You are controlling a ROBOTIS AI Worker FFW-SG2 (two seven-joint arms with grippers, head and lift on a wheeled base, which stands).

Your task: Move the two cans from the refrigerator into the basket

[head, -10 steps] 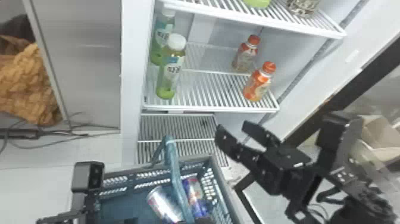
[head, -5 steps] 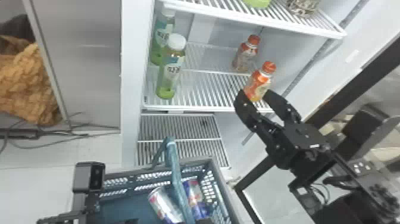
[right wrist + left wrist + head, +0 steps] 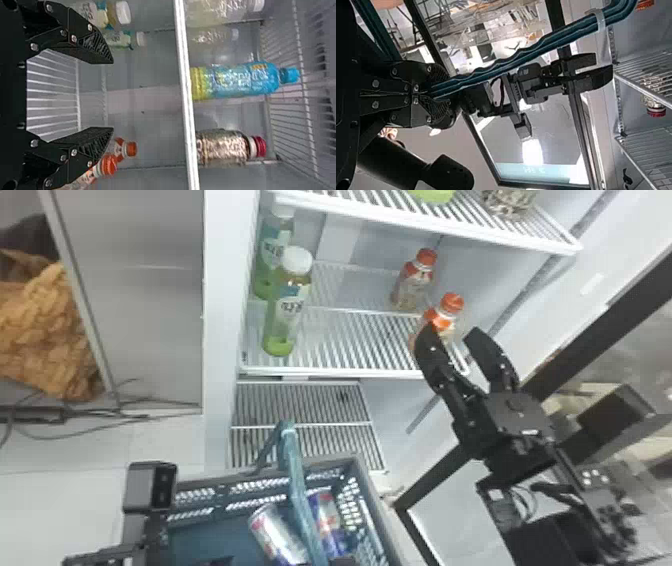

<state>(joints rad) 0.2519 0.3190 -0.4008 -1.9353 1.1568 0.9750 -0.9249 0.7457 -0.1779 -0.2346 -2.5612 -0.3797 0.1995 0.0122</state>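
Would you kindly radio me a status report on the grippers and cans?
Left gripper shut on basket handle. Right gripper open, orange-capped bottle close by. Both cans in basket.

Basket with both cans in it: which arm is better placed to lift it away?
Left, I'd judge: the left gripper is shut on the basket's handle. The right gripper hangs open by an orange-capped bottle, away from the handle.

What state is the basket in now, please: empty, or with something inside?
Not empty: in the head view, two cans lie inside the basket, seen either side of its handle.
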